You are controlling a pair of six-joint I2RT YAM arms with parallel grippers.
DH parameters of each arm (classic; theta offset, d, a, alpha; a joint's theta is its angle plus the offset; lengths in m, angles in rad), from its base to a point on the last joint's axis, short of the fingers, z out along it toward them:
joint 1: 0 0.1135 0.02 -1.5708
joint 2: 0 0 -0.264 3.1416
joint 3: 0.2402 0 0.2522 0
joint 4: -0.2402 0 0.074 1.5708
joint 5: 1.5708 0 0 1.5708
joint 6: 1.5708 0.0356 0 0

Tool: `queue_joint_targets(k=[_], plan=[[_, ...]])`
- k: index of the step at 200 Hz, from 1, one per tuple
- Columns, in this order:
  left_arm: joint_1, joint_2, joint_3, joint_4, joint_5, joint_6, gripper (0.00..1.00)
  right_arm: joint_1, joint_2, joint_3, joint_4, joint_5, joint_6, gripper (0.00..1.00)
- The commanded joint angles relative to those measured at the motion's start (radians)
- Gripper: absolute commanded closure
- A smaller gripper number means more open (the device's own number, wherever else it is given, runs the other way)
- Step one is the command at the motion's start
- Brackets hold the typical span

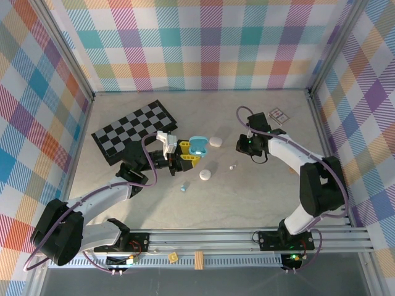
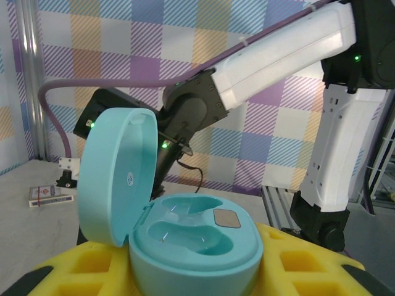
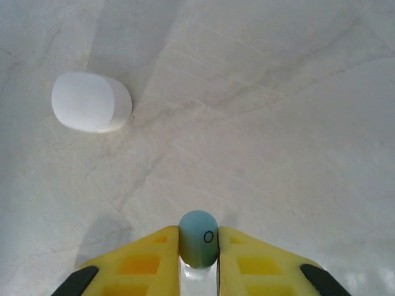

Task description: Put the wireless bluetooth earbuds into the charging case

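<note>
— While the fingers are in close view, how do they stand?

— Right gripper (image 3: pixel 198 262): yellow fingers (image 3: pixel 148 262) closed on a pale blue earbud (image 3: pixel 197 237), pinched at their tips. Left gripper (image 1: pixel 189 154): clamped on the base of the teal charging case (image 2: pixel 194 243), with its lid hinged upright.

— And the arms behind them?

— Left arm (image 1: pixel 99 200): runs from its base, near and left of the case, diagonally up to it. Right arm (image 1: pixel 290 151): rises from its base, folds at an elbow well right of the case, then reaches back leftward. It ends right of the case with the wrist aimed down at the table (image 1: pixel 259 203).

— What surrounds the case?

— One white case (image 1: pixel 215 141) lies just right of it, between it and the right gripper. A second white case (image 1: pixel 204 175) sits on its near side. A white earbud (image 1: pixel 232 166) lies near and right of it, and a loose blue earbud (image 1: pixel 183 185) near and slightly left. A chessboard (image 1: pixel 136 132) lies to its left, and a card box sits far right and behind. The surface is pale and stone-veined. Plaid walls (image 1: pixel 203 43) stand on three sides, and an aluminium rail (image 1: pixel 234 237) runs along the near edge.
</note>
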Motion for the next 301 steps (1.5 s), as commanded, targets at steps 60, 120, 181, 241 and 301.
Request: queue_joint_targets(k=[60,120,181,241,301], plan=[[-0.007,0.006,-0.007,0.002,-0.005,0.031,0.62,0.123,-0.042,0.072,-0.319,0.271,0.015,0.8],[-0.007,0.048,0.001,-0.054,-0.026,0.098,0.62,0.149,-0.083,0.103,-0.345,0.267,0.014,0.82],[-0.007,0.163,0.036,-0.022,-0.033,0.121,0.63,0.218,-0.276,0.116,-0.338,0.167,-0.047,0.82],[-0.01,0.224,0.073,-0.019,-0.011,0.137,0.63,0.269,-0.4,0.166,-0.269,-0.085,-0.089,0.81],[-0.018,0.196,0.063,-0.017,0.034,0.116,0.63,0.333,-0.36,0.237,-0.238,-0.213,-0.179,0.81]])
